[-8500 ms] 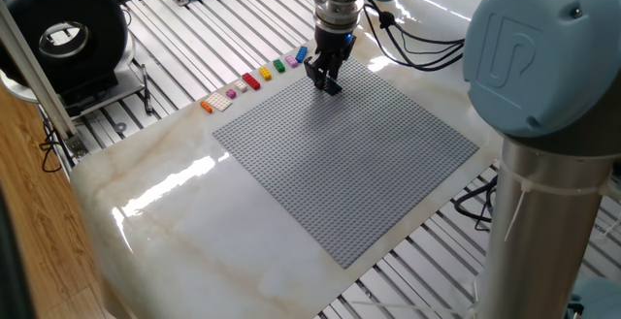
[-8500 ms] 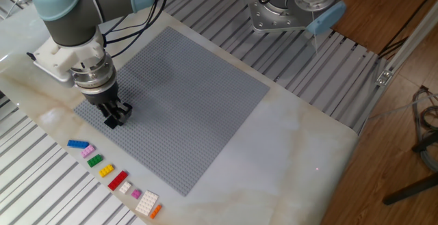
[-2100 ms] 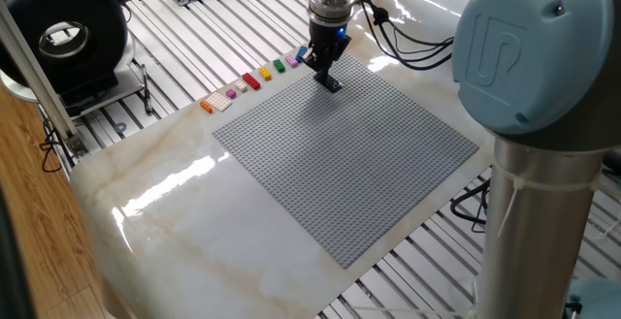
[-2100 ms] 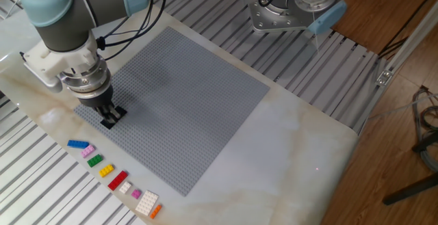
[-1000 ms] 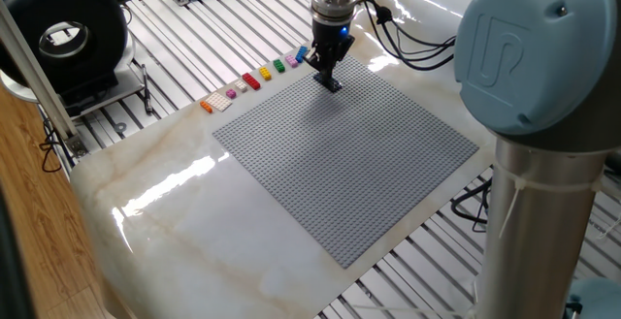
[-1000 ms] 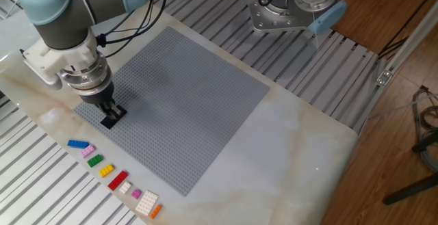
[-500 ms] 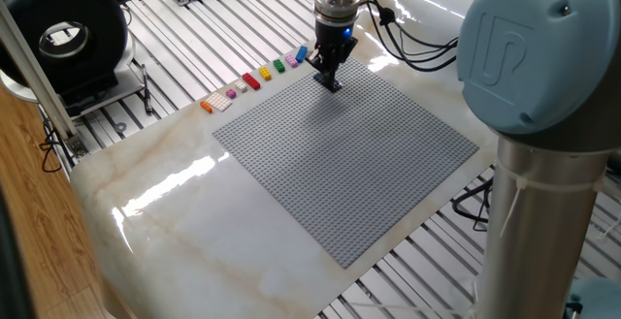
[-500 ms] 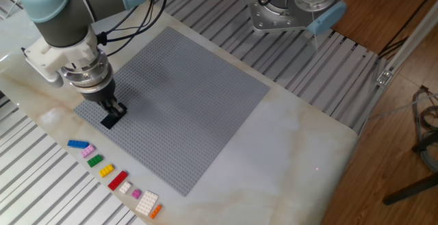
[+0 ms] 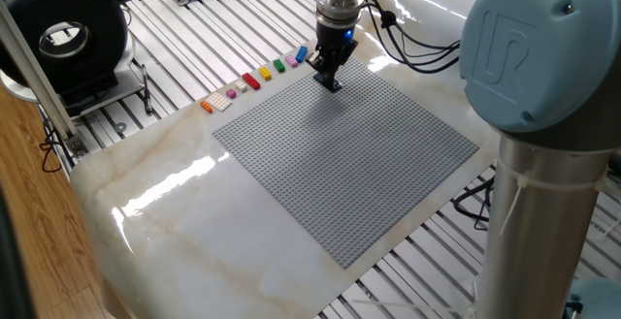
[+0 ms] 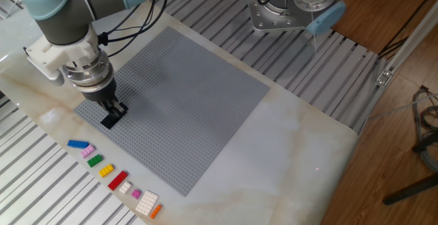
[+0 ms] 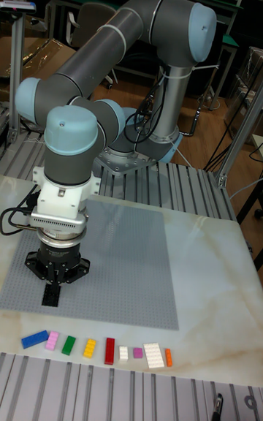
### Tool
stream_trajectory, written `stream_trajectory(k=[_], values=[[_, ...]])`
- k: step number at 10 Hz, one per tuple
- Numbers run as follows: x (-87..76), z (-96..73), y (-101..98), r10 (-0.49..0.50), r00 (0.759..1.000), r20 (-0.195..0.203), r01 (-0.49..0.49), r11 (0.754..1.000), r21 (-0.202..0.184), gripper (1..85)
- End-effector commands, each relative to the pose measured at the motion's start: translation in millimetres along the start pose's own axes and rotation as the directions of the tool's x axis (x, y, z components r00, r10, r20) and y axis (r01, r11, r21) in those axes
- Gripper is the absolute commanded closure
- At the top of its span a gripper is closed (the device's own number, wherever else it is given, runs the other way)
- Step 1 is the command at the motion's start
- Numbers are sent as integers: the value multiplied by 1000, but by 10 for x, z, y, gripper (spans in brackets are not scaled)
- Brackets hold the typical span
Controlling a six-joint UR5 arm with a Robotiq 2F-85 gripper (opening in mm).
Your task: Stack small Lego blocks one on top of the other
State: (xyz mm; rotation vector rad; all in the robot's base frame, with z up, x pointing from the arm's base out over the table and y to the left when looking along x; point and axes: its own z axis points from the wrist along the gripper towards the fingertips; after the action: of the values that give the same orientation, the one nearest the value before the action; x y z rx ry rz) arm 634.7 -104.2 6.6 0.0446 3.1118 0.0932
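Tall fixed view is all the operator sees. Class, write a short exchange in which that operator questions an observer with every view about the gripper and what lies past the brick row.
Operator: I see the fingers below the wrist. Are they apart?
Observer: No. In the other fixed view the gripper looks closed, its tips at the black brick on the baseplate.
Operator: What lies past the row's orange end?
Observer: One fixed view shows a black ring-shaped device standing beyond the orange brick.

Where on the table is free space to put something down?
Most of the grey baseplate is bare, away from the gripper and dark brick. The marble beside it is bare too. Crowded: the row of small bricks along one edge.
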Motion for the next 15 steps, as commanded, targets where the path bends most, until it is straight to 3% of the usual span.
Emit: stream_trajectory(k=[1, 9, 11, 15], values=[[-46, 0, 71, 14, 1000, 19, -13, 999, -34, 847], [-64, -6, 29, 4, 1000, 26, -4, 1000, -21, 847], [-35, -36, 14, 19, 1000, -4, -19, 1000, 5, 847], [-85, -82, -87, 28, 1000, -6, -28, 998, 54, 847]])
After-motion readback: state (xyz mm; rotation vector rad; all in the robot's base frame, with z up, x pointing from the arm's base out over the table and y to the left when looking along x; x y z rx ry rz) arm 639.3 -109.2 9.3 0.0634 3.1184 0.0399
